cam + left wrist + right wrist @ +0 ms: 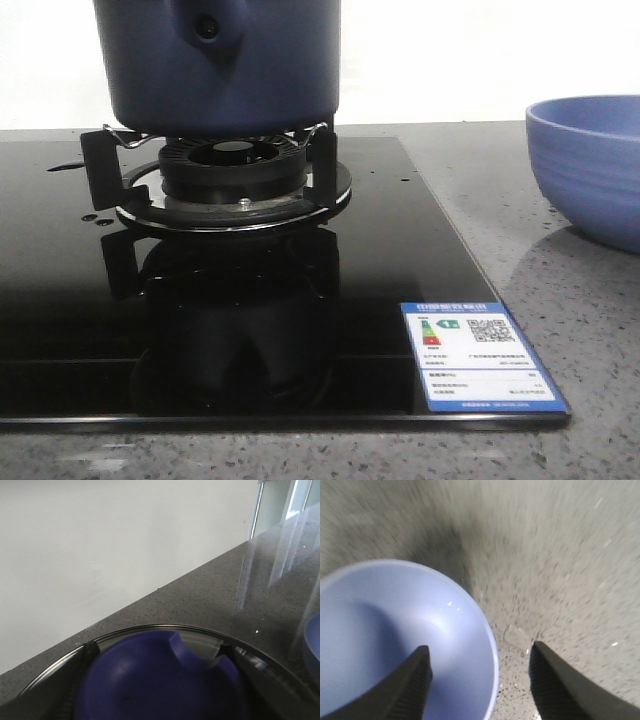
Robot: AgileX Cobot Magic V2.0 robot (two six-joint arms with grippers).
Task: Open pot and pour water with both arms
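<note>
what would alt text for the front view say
A large dark navy-blue round pot sits on the black metal burner stand of a glossy black glass cooktop. A pale periwinkle-blue ribbed bowl stands to its right on the grey speckled counter.

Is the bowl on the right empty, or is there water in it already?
Empty, as far as shown: the bowl has a dry, bare inside in the right wrist view, with the open right tool straddling its rim.

A periwinkle bowl (592, 165) sits right of the black glass hob (240, 330) (energy label (475, 355), print seemingly illegible).
</note>
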